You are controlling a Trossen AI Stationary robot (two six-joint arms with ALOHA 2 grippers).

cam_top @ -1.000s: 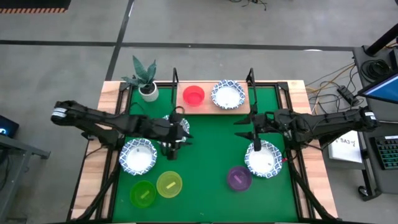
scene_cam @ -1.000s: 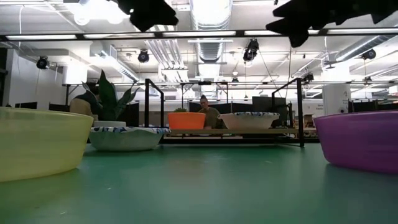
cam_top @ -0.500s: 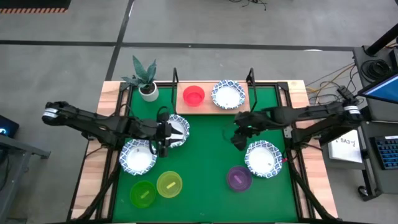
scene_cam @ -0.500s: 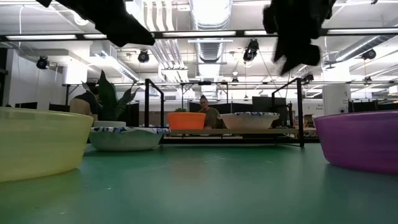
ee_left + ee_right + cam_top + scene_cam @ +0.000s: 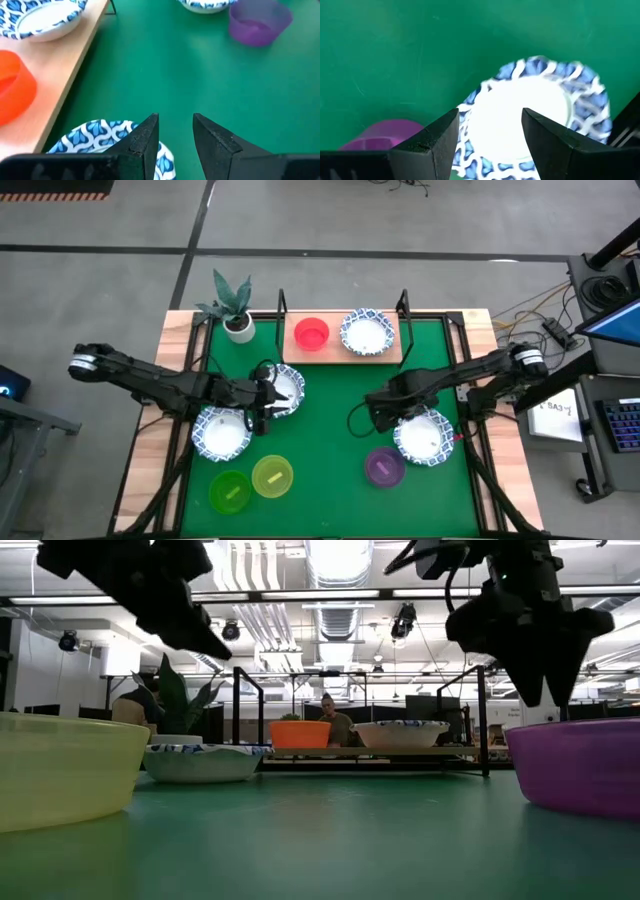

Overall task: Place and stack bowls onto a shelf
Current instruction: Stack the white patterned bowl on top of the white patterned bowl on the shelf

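Observation:
The light-wood shelf [image 5: 340, 356] at the table's far edge carries a red bowl [image 5: 312, 334] and a blue-rimmed white bowl [image 5: 366, 332]. My left gripper [image 5: 268, 402] hangs open just above the near rim of a second blue-rimmed bowl [image 5: 285, 386], which rests on the table; the bowl's rim shows beside one finger in the left wrist view [image 5: 97, 136]. A third blue-rimmed bowl [image 5: 222, 431] lies nearer the left edge. My right gripper [image 5: 380, 416] is open, pointing down, above the table beside a fourth blue-rimmed bowl [image 5: 535, 112] and the purple bowl [image 5: 384, 467].
Yellow [image 5: 272, 476] and lime green [image 5: 230, 492] bowls sit near the front edge. A potted plant [image 5: 235, 308] stands at the far left by the shelf's black uprights [image 5: 240, 715]. Bare green table [image 5: 330, 420] lies between the two grippers.
My left gripper has drawn back toward the table's left edge, uncovering the blue-rimmed bowl beneath it. My right gripper has come down beside its blue-rimmed bowl, turning to point downward. No bowl has moved.

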